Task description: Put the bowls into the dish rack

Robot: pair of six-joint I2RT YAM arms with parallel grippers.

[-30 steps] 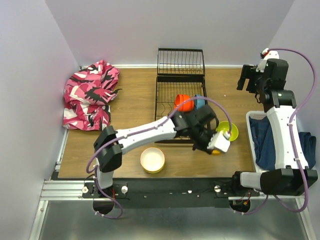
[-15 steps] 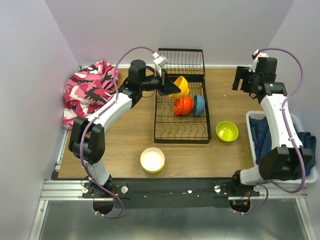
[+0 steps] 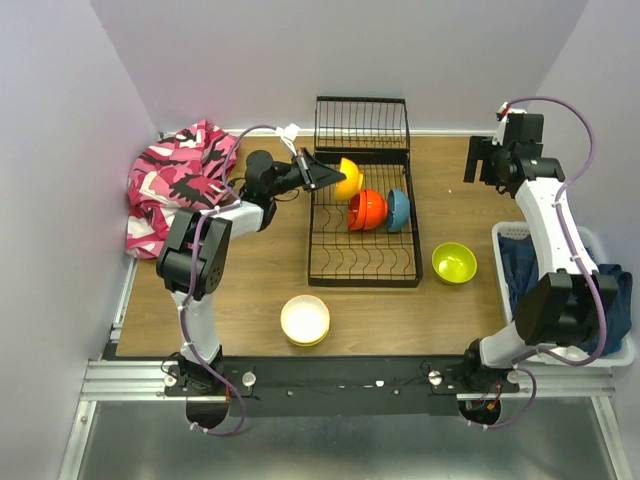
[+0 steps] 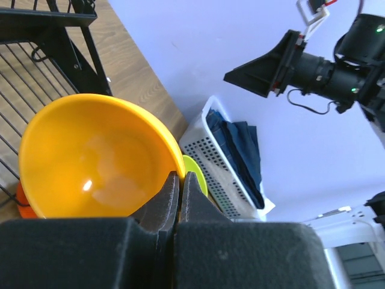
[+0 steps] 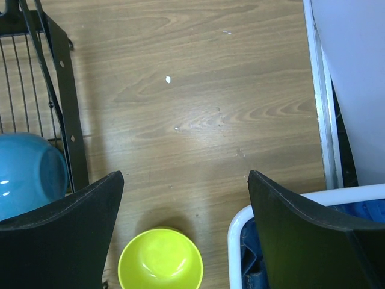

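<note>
Four glossy round bowls are at the black wire rack point(image 3: 363, 283): two nested red bowls point(image 3: 368, 209) and the blue bowl point(image 3: 399, 209) stand on edge among its curved wires, while the orange bowl point(image 4: 90, 156), at the rack's 11 o'clock, is pinched by its rim in the left gripper point(image 4: 180, 180). On the wood-grain counter point(image 3: 260, 260) the lime bowl point(image 3: 454, 263) lies at the rack's 4 o'clock, the cream bowl point(image 3: 305, 319) at 7. The right gripper point(image 5: 183, 180) hangs spread apart.
</note>
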